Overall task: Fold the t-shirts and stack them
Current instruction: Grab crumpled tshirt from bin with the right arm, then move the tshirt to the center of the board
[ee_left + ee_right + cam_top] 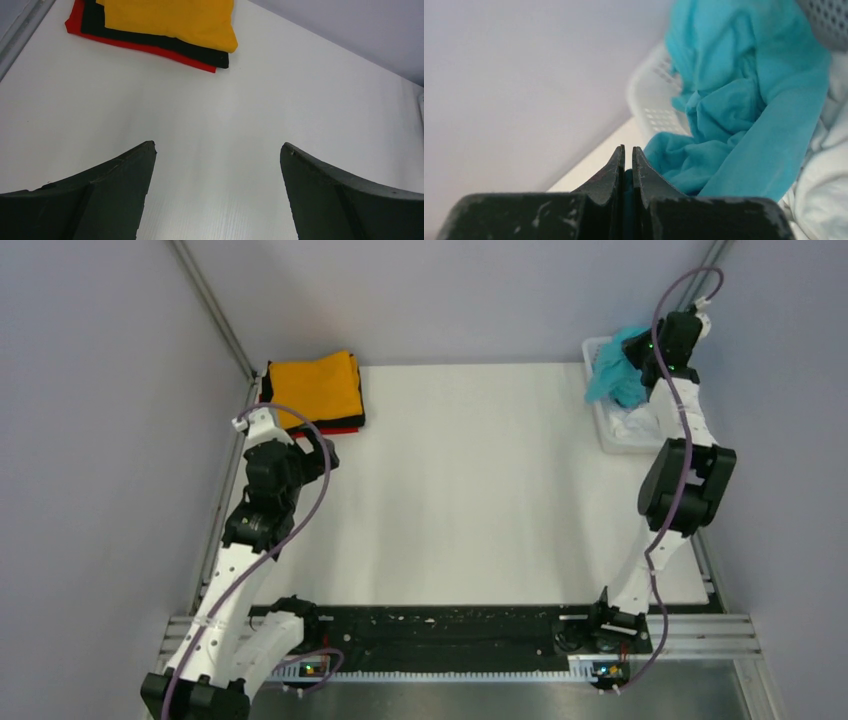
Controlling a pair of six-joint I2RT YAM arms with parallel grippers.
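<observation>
1. Right fingers (620,167) are pressed together on a fold of the teal tee (744,100); a sliver of teal shows between them in the right wrist view.
2. Left fingers (127,182) are spread wide and hold nothing. They hang over bare tabletop (480,490), with the stack ahead of them.
3. The teal tee is bunched and rumpled, draped over the basket (603,432) at the far right corner, partly raised above its rim.
4. A white tee (636,424) lies crumpled in the basket, under and beside the teal one.
5. Three folded tees make a stack at the far left corner: the orange tee (315,388) on top, the black tee (150,41) under it, and the red tee (75,26) at the bottom. Their edges are roughly in line.
6. Judged from this, three tees are done and two are left. The teal one is only just gripped, not yet out on the tabletop; it has to be laid flat, folded and put on the stack, and then the white one too.
7. The tabletop is white, smooth and matte, open between stack and basket, which are well apart.
8. Plain grey walls close in the sides and back, with metal rails along the edges and a black strip at the near edge by the arm bases.
</observation>
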